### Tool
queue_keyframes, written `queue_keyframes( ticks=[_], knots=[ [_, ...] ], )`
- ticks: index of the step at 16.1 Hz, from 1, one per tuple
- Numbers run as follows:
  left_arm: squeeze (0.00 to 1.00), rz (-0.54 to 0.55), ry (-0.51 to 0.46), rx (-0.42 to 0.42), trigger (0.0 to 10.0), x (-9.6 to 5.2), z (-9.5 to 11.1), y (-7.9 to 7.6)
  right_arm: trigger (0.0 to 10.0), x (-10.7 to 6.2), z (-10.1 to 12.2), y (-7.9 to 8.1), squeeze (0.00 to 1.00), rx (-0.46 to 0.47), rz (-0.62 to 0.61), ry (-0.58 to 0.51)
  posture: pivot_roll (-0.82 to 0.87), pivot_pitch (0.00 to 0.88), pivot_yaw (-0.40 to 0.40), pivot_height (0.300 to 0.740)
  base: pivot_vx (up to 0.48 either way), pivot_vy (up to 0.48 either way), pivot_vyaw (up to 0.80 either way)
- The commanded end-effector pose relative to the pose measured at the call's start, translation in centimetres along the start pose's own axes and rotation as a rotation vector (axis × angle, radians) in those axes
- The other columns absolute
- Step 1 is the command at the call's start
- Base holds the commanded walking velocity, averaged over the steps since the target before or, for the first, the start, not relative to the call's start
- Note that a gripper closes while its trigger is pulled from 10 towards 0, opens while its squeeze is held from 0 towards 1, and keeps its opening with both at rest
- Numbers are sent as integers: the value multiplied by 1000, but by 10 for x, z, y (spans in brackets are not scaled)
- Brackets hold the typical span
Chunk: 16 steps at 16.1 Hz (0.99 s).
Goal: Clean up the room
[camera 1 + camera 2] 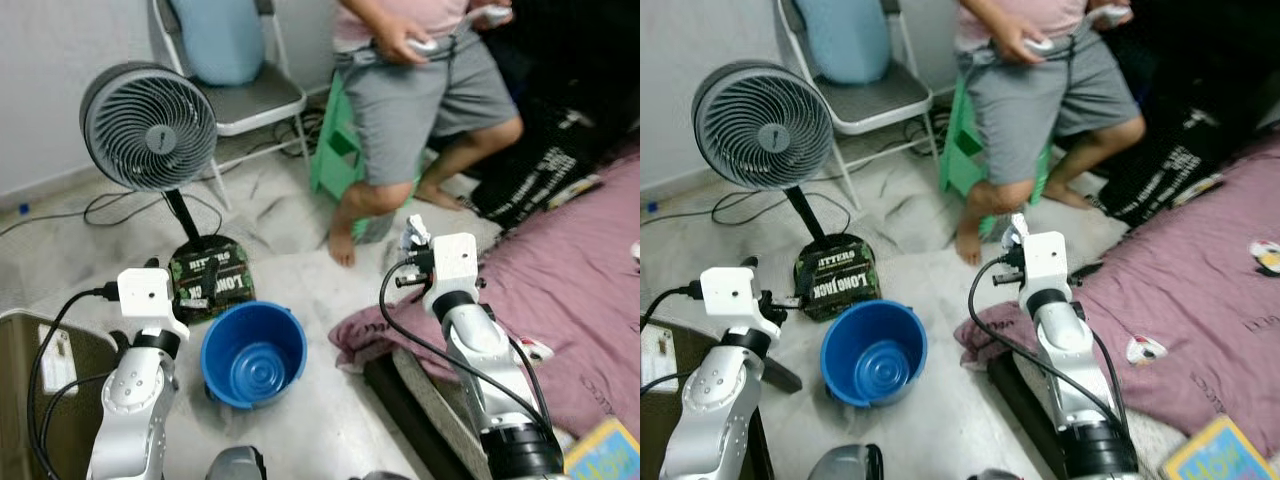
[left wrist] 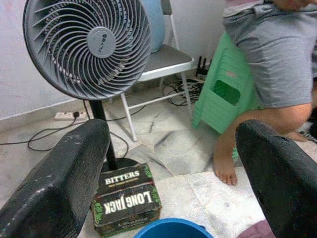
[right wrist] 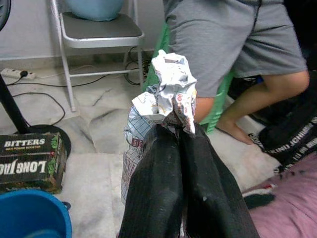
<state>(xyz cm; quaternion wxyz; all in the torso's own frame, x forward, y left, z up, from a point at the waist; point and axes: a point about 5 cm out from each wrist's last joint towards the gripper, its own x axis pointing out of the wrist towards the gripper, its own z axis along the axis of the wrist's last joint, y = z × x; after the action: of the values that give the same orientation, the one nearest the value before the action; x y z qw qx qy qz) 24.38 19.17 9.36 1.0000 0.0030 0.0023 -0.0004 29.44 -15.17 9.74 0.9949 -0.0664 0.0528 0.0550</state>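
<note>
Pinching a crumpled wad of printed paper (image 3: 166, 94) between closed fingers, the right gripper (image 3: 179, 130) is raised above the floor, near the edge of a mauve blanket (image 1: 590, 270) and to the right of a blue bucket (image 1: 253, 353). In the left eye view the paper shows as a small white bunch just above the right wrist camera housing. The bucket stands upright on the pale floor between the two arms, and its ribbed blue inside is bare down to the bottom. The left gripper (image 2: 168, 163) has its fingers spread wide with nothing between them, and it looks out over the bucket's rim toward a green and black carton (image 2: 126, 198) printed BITTERS and LONG JACK. That carton lies against the base of a grey standing fan (image 1: 148, 125). Behind the fan is a folding chair (image 1: 255, 100) with a light blue container (image 1: 218, 35) on its seat. A person in grey shorts (image 1: 420, 95) sits barefoot on a green plastic stool (image 1: 335, 150).
</note>
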Motion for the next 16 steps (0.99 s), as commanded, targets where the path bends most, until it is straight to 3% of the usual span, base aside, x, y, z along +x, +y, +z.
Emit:
queue_keyframes(
  ticks=[1, 3, 10, 16],
  knots=[
    [0, -17, -8, -5, 10000, 1, 1, -3, 10000, -2, -3, -4, 0, -1, -10, 13, 33, 89, -41, 740, 405, 0, 0],
    [0, -15, -3, 1, 10000, 1, 1, -3, 10000, -2, -3, -4, 0, 3, -11, 12, 33, 89, -41, 740, 384, 0, 0],
    [0, 21, 6, 22, 10000, 3, 0, -1, 10000, -2, 0, -4, 0, 9, -5, -18, 30, 94, -38, 740, 0, 0, 0],
    [0, 29, 7, 30, 10000, 4, 0, 0, 10000, -2, 1, -2, 0, 3, 9, -24, 32, 96, -35, 740, 0, 0, 800]
  ],
)
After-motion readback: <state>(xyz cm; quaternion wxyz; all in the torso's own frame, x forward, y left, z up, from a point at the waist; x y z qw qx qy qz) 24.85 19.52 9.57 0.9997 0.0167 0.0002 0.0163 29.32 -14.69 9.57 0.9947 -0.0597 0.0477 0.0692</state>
